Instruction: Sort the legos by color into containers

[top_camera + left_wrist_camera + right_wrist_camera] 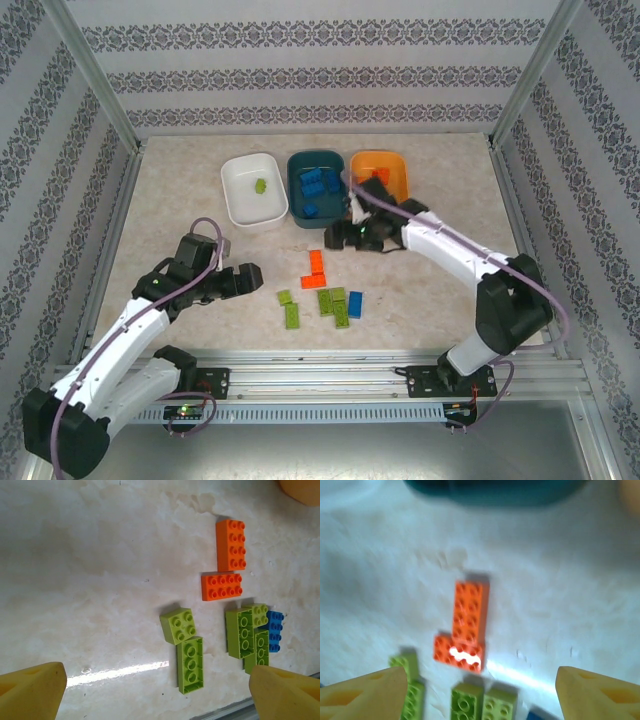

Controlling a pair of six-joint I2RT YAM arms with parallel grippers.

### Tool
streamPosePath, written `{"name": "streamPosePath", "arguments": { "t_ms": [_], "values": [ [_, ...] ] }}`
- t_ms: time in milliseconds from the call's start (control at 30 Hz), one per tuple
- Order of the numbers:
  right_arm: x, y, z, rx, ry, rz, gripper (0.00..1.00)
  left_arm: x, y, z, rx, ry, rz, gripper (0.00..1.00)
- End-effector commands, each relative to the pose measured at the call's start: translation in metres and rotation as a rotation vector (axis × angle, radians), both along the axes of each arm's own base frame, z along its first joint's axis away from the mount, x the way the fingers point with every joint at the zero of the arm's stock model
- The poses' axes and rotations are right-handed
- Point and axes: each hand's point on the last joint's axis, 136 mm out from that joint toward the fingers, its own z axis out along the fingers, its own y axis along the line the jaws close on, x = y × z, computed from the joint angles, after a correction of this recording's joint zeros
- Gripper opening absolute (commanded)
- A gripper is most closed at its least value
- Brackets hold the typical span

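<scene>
Beige bench (180, 200): dark teal bowl (300, 170), white bowl (245, 190) just left, orange bowl (385, 165) just right; orange, lime and blue lego bricks (332, 300) loose before it.

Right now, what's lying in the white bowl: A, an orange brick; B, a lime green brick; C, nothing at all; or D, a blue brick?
B: the top view shows a single lime green brick lying inside the white bowl.

Just ahead of my left gripper (160, 692), two orange legos (230, 545) are lying flat in an L, with lime green legos (190, 664) and one blue lego (274, 630) lying closer in. Beyond my right gripper (477, 695), the white bowl (232, 200), dark teal bowl (298, 215) and orange bowl (395, 165) are sitting side by side.
</scene>
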Motion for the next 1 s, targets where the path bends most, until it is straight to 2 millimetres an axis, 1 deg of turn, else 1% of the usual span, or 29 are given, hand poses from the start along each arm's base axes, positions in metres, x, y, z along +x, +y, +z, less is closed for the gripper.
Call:
{"name": "streamPosePath", "arguments": {
  "t_ms": [0,100,200,367,533,700,833,967],
  "values": [
    [-0.009,0.003,-0.02,-0.149,-0.028,-0.007,0.79,0.001,0.009,0.022,0.035,-0.059,0.003,0.95],
    [-0.012,0.022,-0.036,-0.217,-0.021,0.033,0.8,-0.001,0.014,0.029,0.051,-0.08,0.009,0.96],
    [-0.007,0.036,-0.051,-0.252,-0.005,0.05,0.8,-0.005,0.016,0.027,0.061,-0.077,0.011,0.97],
    [0.006,0.045,-0.07,-0.314,0.012,0.051,0.77,-0.005,0.019,0.025,0.069,-0.077,0.016,0.97],
    [0.013,0.05,-0.082,-0.341,0.025,0.046,0.7,-0.004,0.017,0.02,0.07,-0.062,0.007,0.97],
    [0.016,0.052,-0.092,-0.36,0.038,0.052,0.63,-0.004,0.016,0.018,0.068,-0.062,0.006,0.97],
    [0.018,0.052,-0.096,-0.373,0.035,0.054,0.52,-0.004,0.016,0.019,0.066,-0.064,0.005,0.97],
    [0.017,0.053,-0.097,-0.367,0.039,0.057,0.48,-0.004,0.016,0.018,0.067,-0.064,0.007,0.97]
  ]
}}
